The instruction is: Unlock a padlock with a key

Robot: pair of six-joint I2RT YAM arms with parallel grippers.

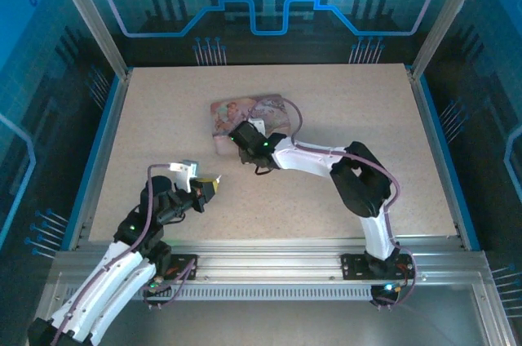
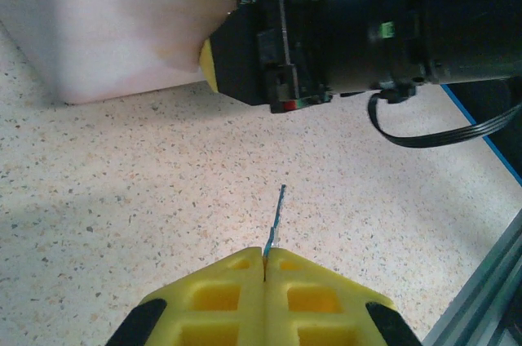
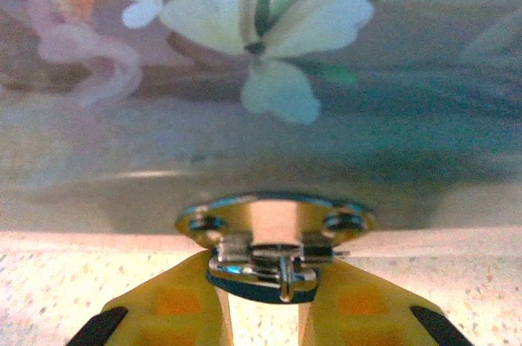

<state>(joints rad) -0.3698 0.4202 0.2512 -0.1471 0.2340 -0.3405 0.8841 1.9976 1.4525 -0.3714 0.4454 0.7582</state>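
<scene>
The padlock, small, dark and silvery, hangs from a round metal hasp on the front wall of the pink flowered tin. My right gripper is shut on the padlock, with one yellow finger on each side of it. In the top view the right gripper sits at the tin's near edge. The key, a thin dark pin, sticks forward from my left gripper, which is shut on its near end. The key's tip points toward the right gripper's black body and stands well short of it.
The speckled beige table spreads to the right and left of the tin. Blue rails edge the table, and a metal frame runs along the near side. The left gripper hovers left of and nearer than the tin.
</scene>
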